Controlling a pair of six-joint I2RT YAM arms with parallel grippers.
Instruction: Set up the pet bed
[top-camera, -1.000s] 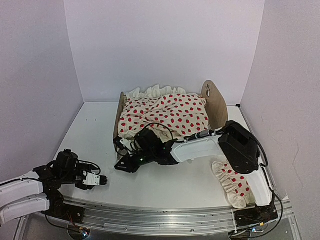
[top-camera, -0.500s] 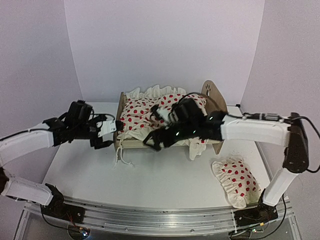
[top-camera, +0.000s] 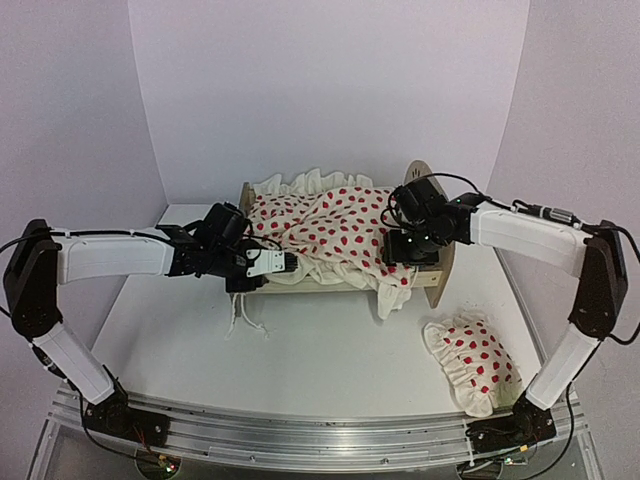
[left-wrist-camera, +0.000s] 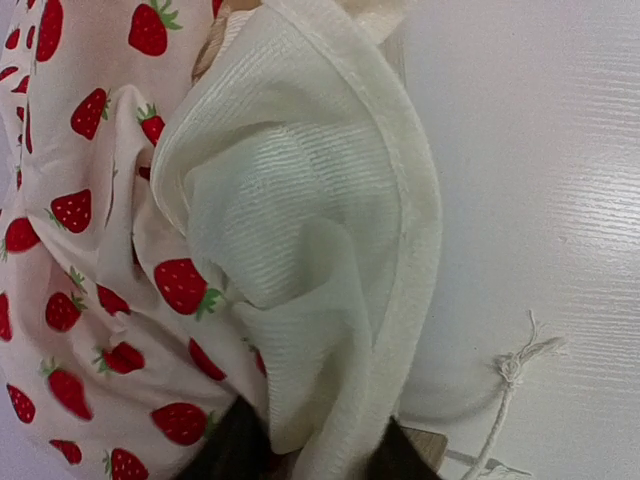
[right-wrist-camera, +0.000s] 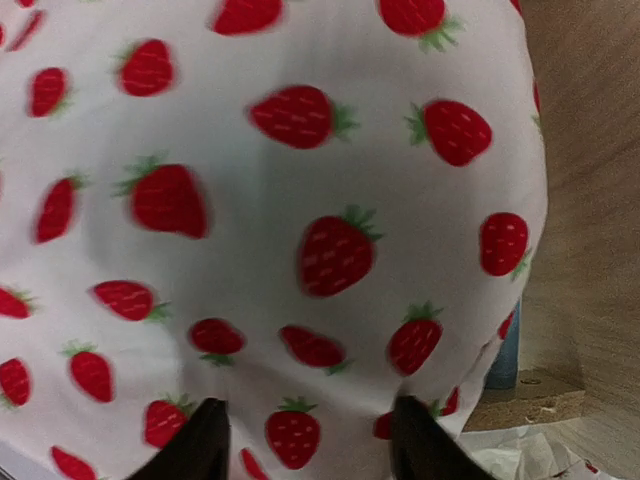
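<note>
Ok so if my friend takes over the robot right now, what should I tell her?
Pet bed: at the back of the table, blanket bunched on it, one corner hanging over the near side.
Left hand: at the bed's left end, blanket ruffle between its fingers; firm grip unclear.
Right hand: open, over the blanket by the headboard.
Pillow: on the table, front right.
Left to do: smooth the blanket, probably add the pillow.

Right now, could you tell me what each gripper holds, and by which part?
The left gripper pinches the blanket by its cream hem; right gripper: cannot tell.
</note>
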